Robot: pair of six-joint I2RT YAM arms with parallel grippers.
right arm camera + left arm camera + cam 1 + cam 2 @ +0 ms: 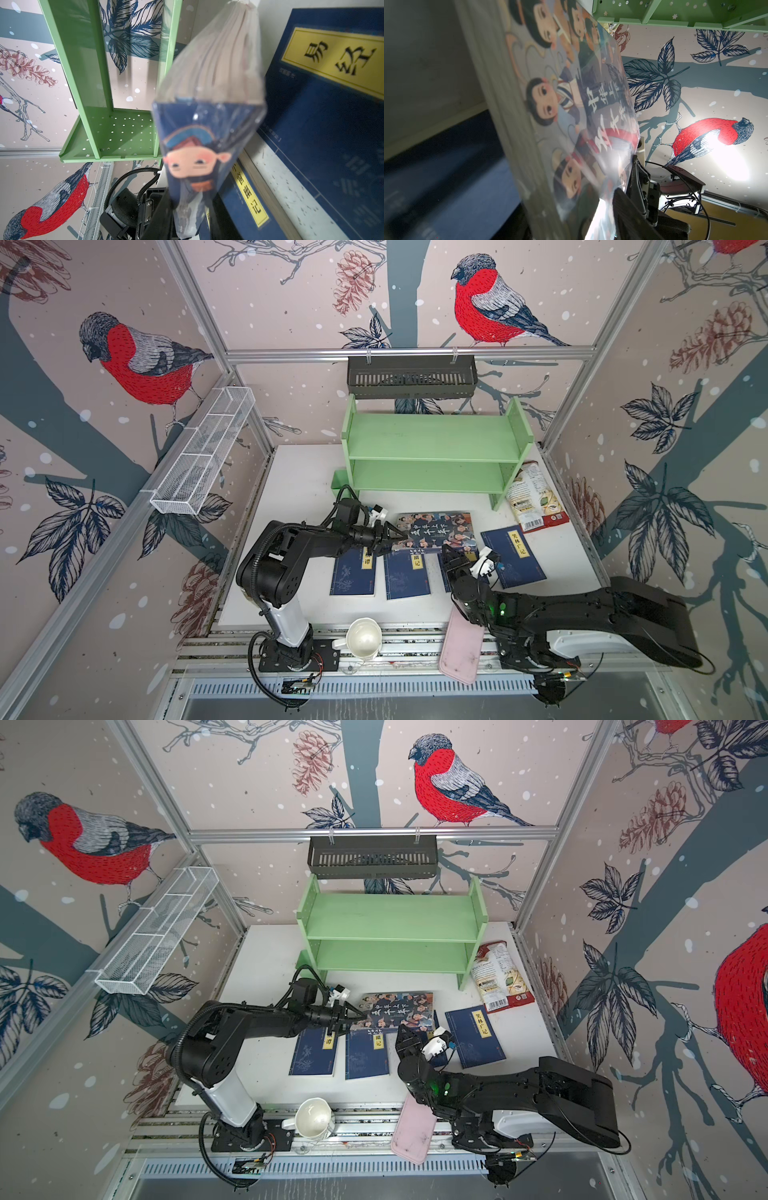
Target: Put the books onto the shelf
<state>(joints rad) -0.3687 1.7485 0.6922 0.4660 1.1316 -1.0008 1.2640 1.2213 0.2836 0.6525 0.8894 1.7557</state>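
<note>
White tabletop (pixel 291 497) within bird-print walls (pixel 145 364); right gripper (pixel 449 551) grips cartoon book (pixel 436 526).

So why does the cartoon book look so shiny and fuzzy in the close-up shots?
In the left wrist view, glossy wrap on the cartoon book throws white glare and its near edge smears; in the right wrist view it sits too close, soft, while the navy book looks sharper; both top views are evenly lit.

Top views: evenly bright, with soft shadows on the white worktop (pixel 299 489); wide-angle stretch toward the edges.
Left wrist view: white glare on the wall (pixel 724 158) and on the cartoon book (pixel 571 108) (its near edge blurs).
Right wrist view: cartoon book out of focus up close; shelf (pixel 87 79) sharp.
</note>
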